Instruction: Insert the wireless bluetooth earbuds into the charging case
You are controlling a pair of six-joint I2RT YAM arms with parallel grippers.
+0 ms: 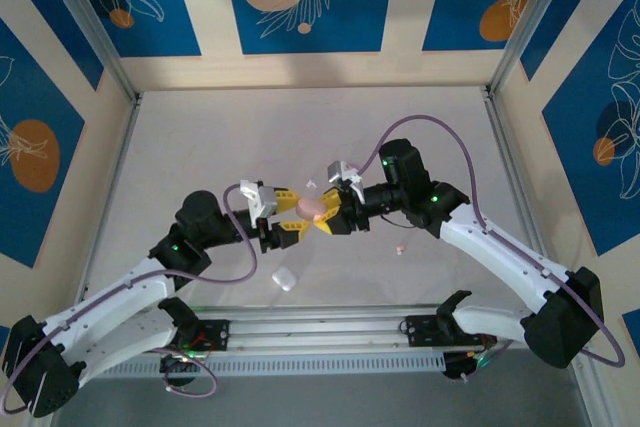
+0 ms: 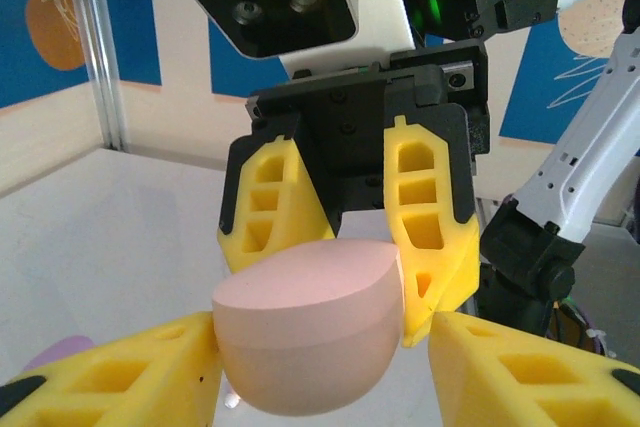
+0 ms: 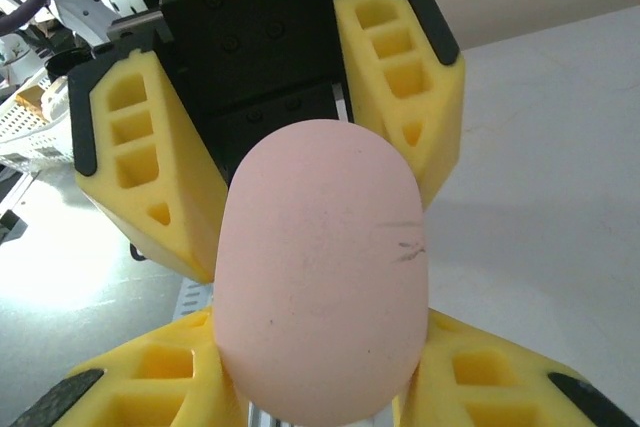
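Both grippers meet nose to nose over mid table w/ the pink case (image 3: 320, 277) between them. R gripper (image 1: 331, 211) reaches in from the right. Its yellow fingers (image 3: 150, 377) press on both sides of the case, so jaws are narrow & holding it. L gripper (image 1: 299, 220) reaches in from the left, jaws approx half wide around the same case. In left wrist view one L finger (image 2: 130, 372) touches the case's side and the other sits just beside it; can't tell if L really grips. Case has a faint dark scratch on its surface. On the table (image 1: 200, 147): small pink earbud (image 1: 401, 248) near-right of the grippers, apart from them; white pebble (image 1: 285, 279) near-left, lying alone; tiny white bit (image 1: 311, 185) just far of the case; lilac item (image 2: 55, 352) beside the L finger, mostly hidden
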